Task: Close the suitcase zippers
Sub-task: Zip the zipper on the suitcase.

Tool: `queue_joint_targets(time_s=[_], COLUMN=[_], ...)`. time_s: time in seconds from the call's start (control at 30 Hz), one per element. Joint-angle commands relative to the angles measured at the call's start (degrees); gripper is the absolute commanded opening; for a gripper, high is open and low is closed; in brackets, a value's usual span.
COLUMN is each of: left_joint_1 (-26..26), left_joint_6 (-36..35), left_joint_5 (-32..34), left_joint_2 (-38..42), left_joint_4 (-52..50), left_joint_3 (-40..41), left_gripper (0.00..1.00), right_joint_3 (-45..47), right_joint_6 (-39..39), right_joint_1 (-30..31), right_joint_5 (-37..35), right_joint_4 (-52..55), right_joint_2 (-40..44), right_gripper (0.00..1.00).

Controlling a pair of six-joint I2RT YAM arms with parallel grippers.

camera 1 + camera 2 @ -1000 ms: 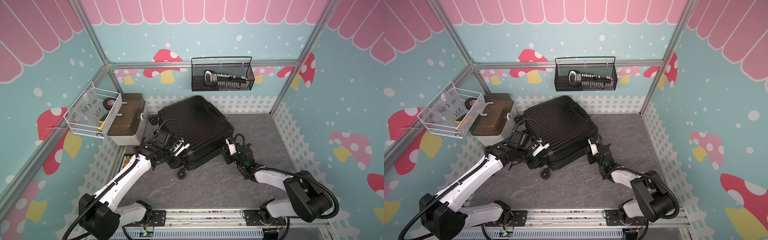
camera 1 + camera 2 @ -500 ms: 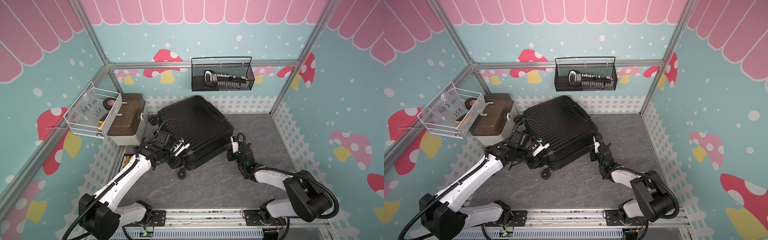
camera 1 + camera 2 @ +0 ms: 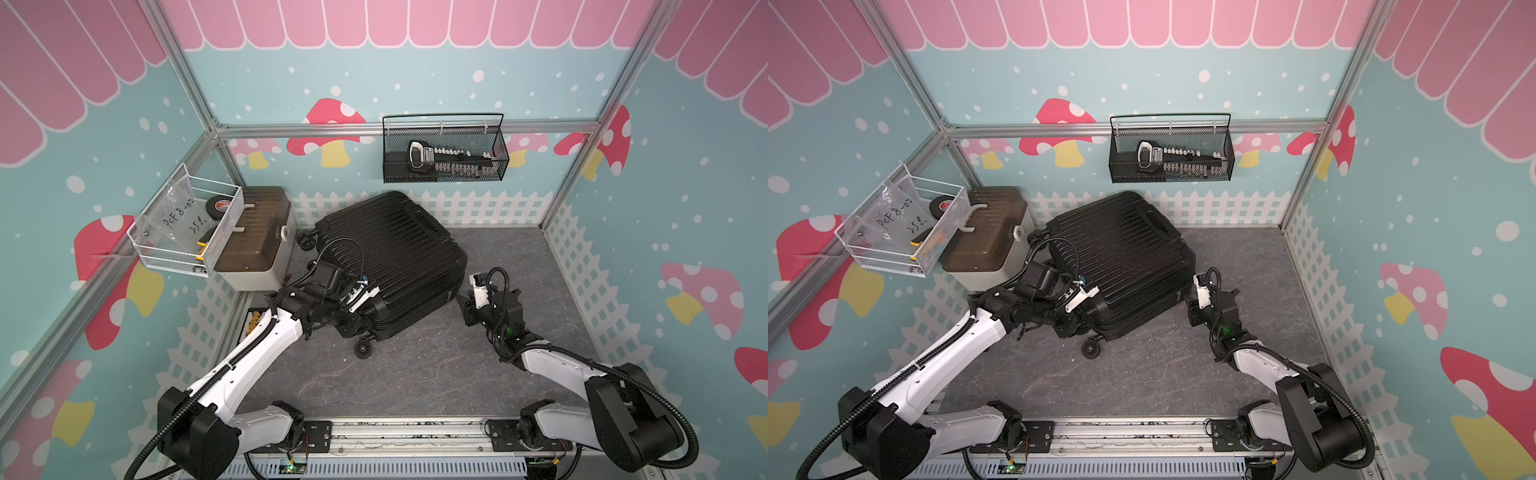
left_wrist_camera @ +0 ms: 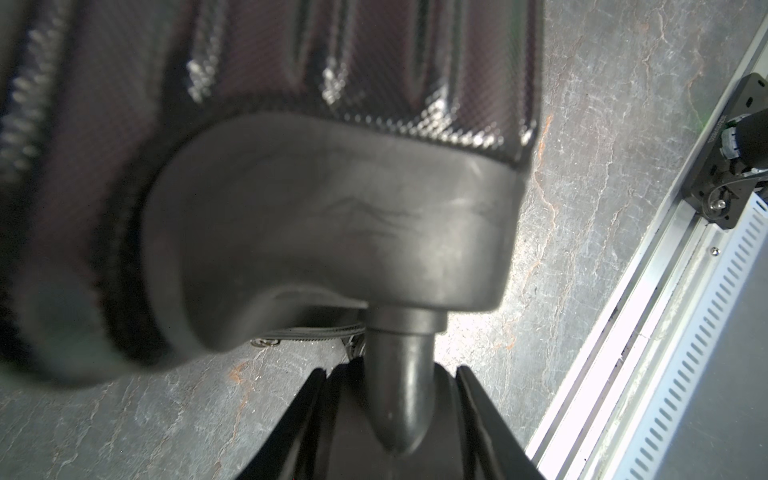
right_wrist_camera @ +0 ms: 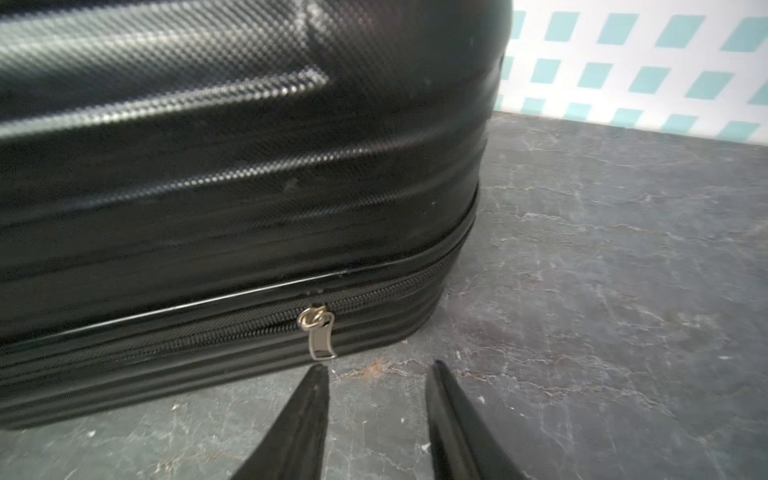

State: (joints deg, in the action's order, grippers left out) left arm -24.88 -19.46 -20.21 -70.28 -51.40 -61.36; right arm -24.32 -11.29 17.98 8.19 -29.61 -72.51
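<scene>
Zipper pull (image 5: 320,336) near parted right tool (image 5: 377,365)

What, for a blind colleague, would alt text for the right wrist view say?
A silver zipper pull hangs from the zipper track on a black suitcase lying on grey floor. The right gripper, open and empty, sits just short of it.

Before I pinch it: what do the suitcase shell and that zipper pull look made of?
The suitcase shell looks like hard plastic: black, glossy, woven-pattern texture, moulded ribs. The zipper pull appears to be metal: silvery, bright glints. The zipper track has fine black teeth, possibly nylon.
</scene>
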Motion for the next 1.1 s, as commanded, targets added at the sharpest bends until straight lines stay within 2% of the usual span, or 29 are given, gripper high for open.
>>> queue_joint_targets(time_s=[0.0, 0.2, 0.47, 0.67, 0.93, 1.07], left_joint_1=[-0.34, -0.34, -0.34, -0.34, -0.34, -0.34], left_joint_6=[0.92, 0.83, 0.74, 0.71, 0.83, 0.83], left_joint_5=[-1.83, -1.85, -1.98, -2.02, -1.99, -1.97], left_joint_2=[2.43, 2.43, 2.26, 2.25, 1.90, 1.91], left_joint_4=[-0.37, -0.37, -0.33, -0.37, -0.33, -0.37], left_joint_3=[0.00, 0.15, 0.10, 0.11, 0.10, 0.10], left_gripper=[0.28, 0.28, 0.28, 0.28, 0.28, 0.28], right_joint_3=[-2.09, -5.23, -8.37, -9.67, -10.54, -10.18], right_joint_6=[2.27, 5.62, 6.38, 6.28, 6.46, 6.40], right_joint_1=[-2.54, -5.41, -5.67, -5.76, -5.76, -5.76], right_joint_5=[13.54, 22.97, 23.64, 25.74, 31.34, 31.76], right_joint_4=[0.58, 0.78, 0.23, -1.58, -3.33, -4.40], right_joint_2=[-1.78, -6.90, -12.48, -15.70, -18.14, -18.17], right_gripper=[0.48, 0.52, 0.52, 0.49, 0.39, 0.33])
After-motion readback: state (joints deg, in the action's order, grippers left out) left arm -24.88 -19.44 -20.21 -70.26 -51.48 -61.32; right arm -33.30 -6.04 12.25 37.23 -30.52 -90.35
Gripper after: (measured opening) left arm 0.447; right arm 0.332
